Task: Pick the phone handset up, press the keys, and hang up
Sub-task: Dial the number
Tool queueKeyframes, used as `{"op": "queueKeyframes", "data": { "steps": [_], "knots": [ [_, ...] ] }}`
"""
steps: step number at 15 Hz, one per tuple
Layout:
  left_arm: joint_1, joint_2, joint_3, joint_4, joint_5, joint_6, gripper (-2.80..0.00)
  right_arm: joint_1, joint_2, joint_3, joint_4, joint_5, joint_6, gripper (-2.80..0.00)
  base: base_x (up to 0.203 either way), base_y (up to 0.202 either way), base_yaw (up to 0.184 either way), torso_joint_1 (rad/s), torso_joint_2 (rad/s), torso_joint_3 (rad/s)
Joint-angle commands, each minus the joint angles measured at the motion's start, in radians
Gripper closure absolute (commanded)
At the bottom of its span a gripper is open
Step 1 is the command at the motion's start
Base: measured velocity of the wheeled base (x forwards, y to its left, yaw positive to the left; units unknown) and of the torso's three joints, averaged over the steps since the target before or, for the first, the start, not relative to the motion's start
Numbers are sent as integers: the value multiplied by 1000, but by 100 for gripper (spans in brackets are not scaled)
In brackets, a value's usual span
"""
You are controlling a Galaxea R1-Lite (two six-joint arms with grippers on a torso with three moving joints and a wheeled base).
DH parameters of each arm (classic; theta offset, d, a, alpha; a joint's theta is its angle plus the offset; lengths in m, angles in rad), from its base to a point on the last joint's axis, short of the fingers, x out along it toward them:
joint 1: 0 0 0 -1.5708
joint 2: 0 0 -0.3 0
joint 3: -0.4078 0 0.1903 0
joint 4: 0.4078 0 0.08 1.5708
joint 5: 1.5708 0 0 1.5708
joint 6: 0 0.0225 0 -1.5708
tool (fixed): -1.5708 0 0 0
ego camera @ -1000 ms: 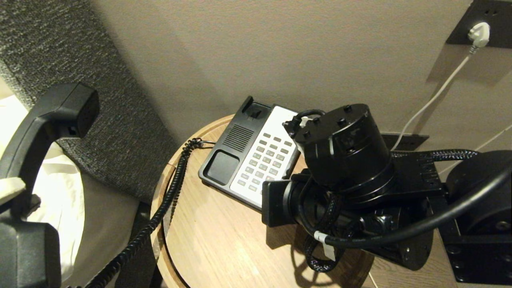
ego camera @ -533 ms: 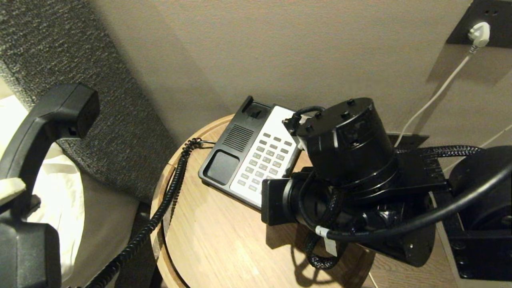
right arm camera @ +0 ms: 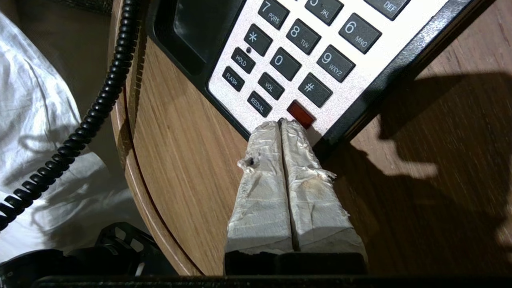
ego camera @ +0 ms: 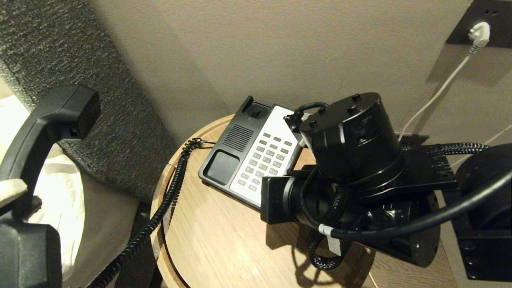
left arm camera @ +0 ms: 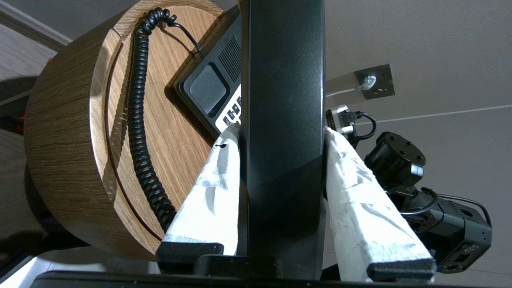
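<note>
Right now my left gripper [left arm camera: 282, 132] clamps the phone handset [ego camera: 44, 132] well left of the phone base [ego camera: 248, 160], while my right gripper [right arm camera: 281, 122], fingers pressed together, hovers at the base's near edge by the red key [right arm camera: 301, 114], so I fear mis-pressing or shoving the base.

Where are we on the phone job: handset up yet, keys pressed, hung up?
Pickup looks done: the left gripper holds the phone handset off the phone base, whose cradle is empty. In hand: the right gripper, fingers shut, tips at the keypad's lower edge beside the red button. Hanging up remains.
</note>
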Motion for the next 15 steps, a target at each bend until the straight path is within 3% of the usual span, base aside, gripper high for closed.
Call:
{"op": "queueKeyframes", "data": {
  "steps": [1, 15],
  "knots": [
    [0, 0, 0, -1, 0, -4, 0, 1, 6, 3, 1, -2, 4, 0, 0, 0, 0, 0, 0, 0],
    [0, -6, 1, -1, 0, -5, 0, -1, 16, 10, -5, -11, -3, 0, 0, 0, 0, 0, 0, 0]
  ]
}}
